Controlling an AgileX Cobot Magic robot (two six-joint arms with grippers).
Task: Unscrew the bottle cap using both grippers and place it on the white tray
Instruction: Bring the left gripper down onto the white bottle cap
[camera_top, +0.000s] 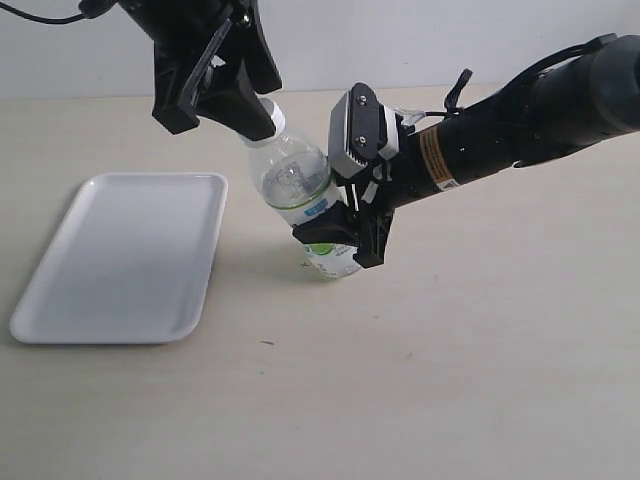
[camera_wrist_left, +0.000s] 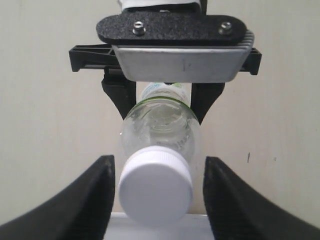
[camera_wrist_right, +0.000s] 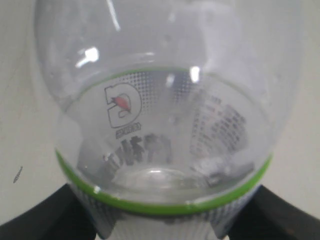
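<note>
The clear bottle (camera_top: 295, 180) with its lime-printed label leans toward the white tray (camera_top: 125, 255), neck pointing up and left. My right gripper (camera_top: 345, 235) is shut on the bottle's labelled lower half; its black fingers (camera_wrist_right: 30, 220) press both sides of the bottle (camera_wrist_right: 165, 125). The white bottle cap (camera_wrist_left: 156, 184) sits on the neck. My left gripper (camera_wrist_left: 157, 200) straddles the cap, open, with a gap showing on each side. In the exterior view the left gripper (camera_top: 240, 100) hides most of the cap (camera_top: 274, 119).
The white tray lies flat on the beige table (camera_top: 450, 380), left of the bottle, with nothing on it. The thick right arm (camera_top: 520, 130) stretches in from the upper right. A pale wall (camera_top: 400, 40) runs along the back.
</note>
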